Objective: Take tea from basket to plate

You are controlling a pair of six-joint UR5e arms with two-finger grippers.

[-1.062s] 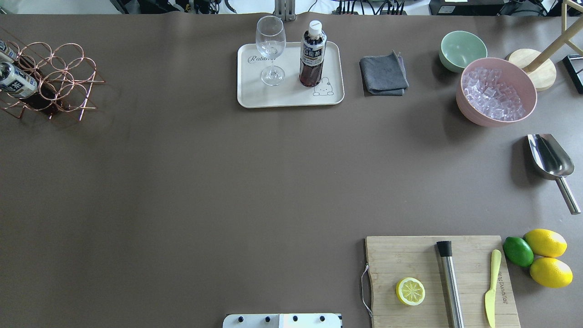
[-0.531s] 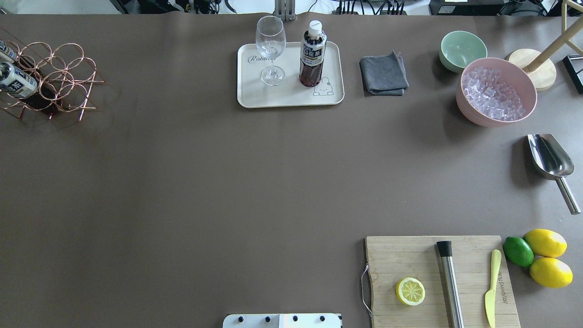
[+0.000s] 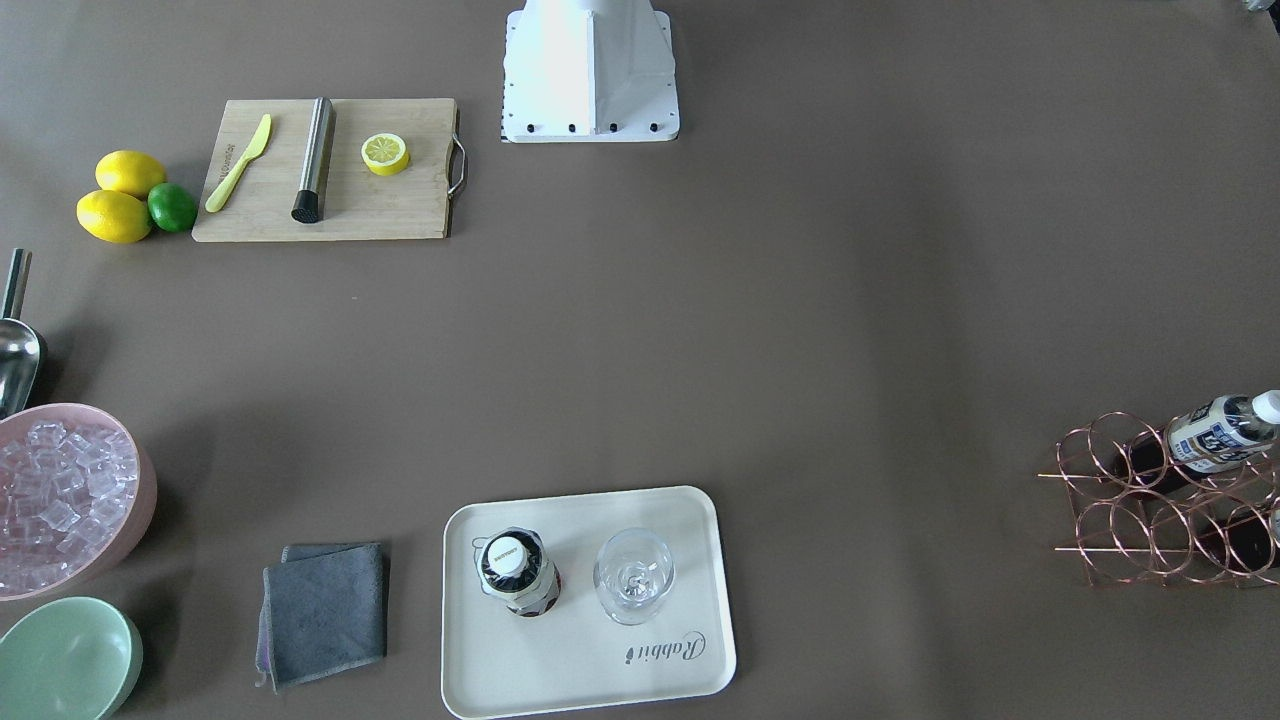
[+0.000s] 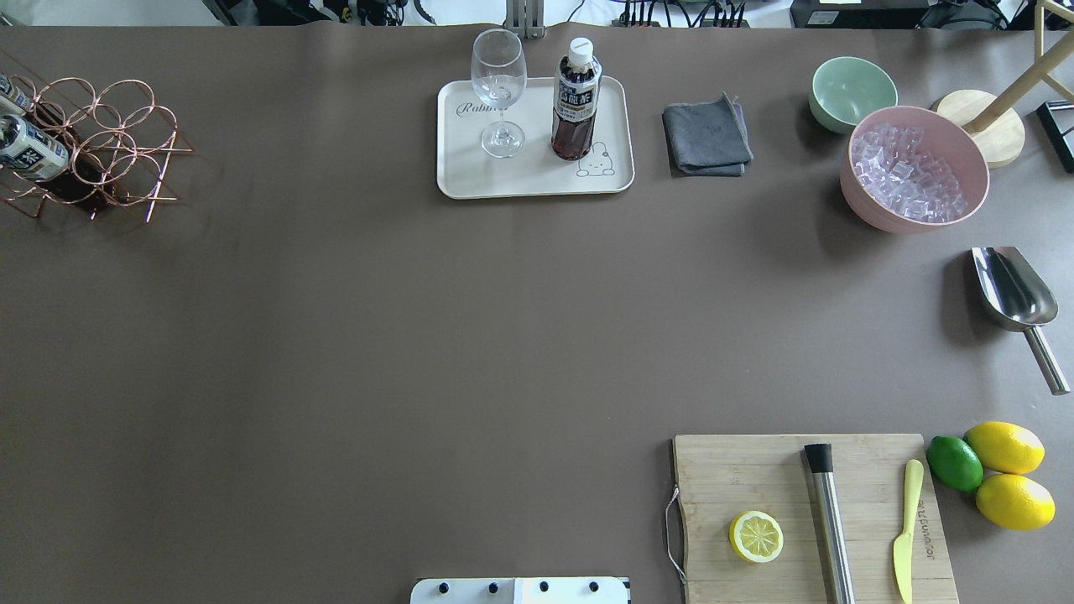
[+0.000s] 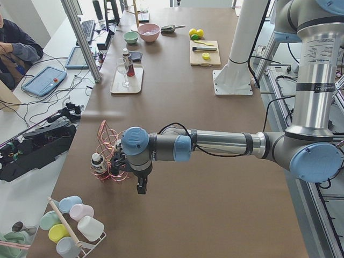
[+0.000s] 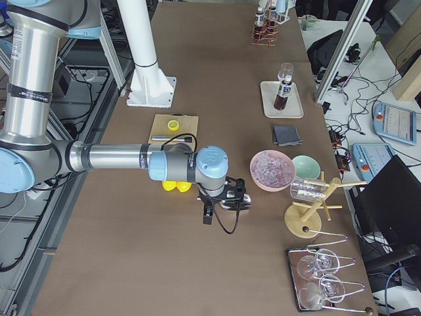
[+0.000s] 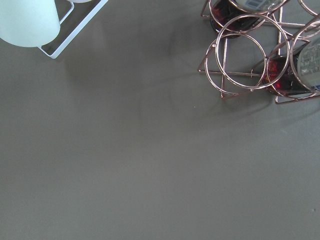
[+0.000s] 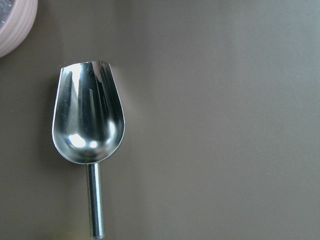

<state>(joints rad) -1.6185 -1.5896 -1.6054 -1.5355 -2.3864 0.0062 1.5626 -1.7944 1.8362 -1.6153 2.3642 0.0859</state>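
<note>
Tea [image 4: 576, 105] stands upright on the plate [image 4: 537, 178] at the surface's far edge; delivery looks done. Left hand [image 5: 141, 185] hovers by the basket [image 4: 109, 164] at the far-left corner; whether clenched or released I cannot tell. Next: likely just retreat.

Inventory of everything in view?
tea bottle: 1, dark, upright on tray
rack tea bottles: at least 2, dark, lying in wire rack
wire rack: 1, copper, left end
tray: 1, cream, far centre
wine glass: 1, clear, on tray
cloth: 1, grey, right of tray
green bowl: 1, far right
pink bowl: 1, holding ice, beside green bowl
wooden stand: 1, far-right corner
scoop: 1, steel, right edge
cutting board: 1, wood, near right
half lemon, muddler, knife: 1 each, on board
lemons: 2, yellow; lime: 1, green; beside board
left gripper: 1, by wire rack, state unclear
right gripper: 1, above scoop, state unclear
</note>
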